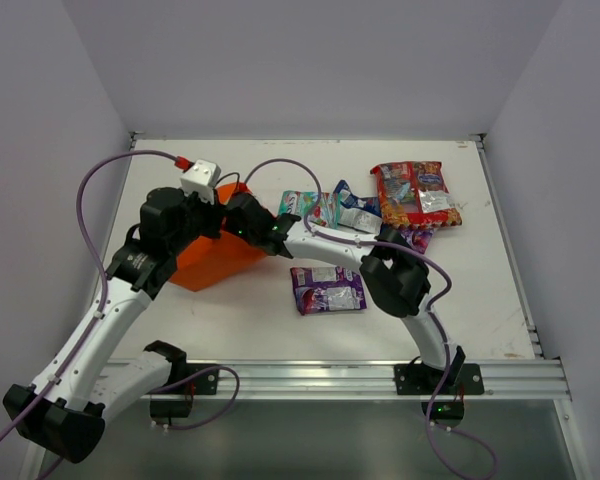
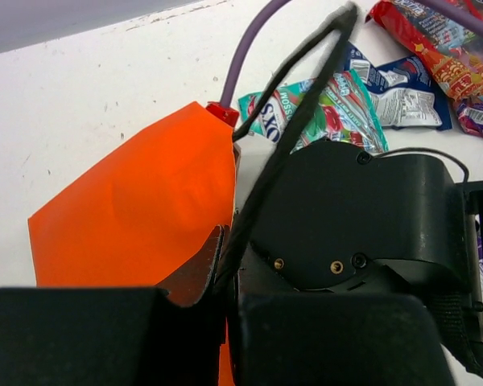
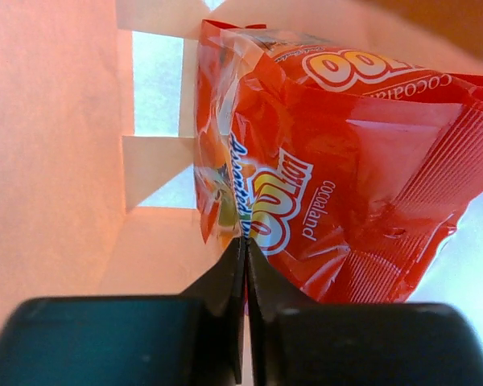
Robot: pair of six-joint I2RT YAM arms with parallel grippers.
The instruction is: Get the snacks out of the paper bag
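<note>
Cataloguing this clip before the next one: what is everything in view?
paper bag: one, orange, table's left-centre
inside packet: one, red-orange, in the bag
red-orange packs: one or two overlapping, far right
teal-green packet: one, far centre
blue-white packet: one, beside the teal-green one
purple packets: two; one near centre, one partly under right arm
table: one, white
left gripper: black, shut on the bag's rim
right gripper: black, in the bag, shut on inside packet's edge

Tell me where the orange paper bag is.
In the top view, the paper bag lies left of centre, just left of the purple packet.
</note>
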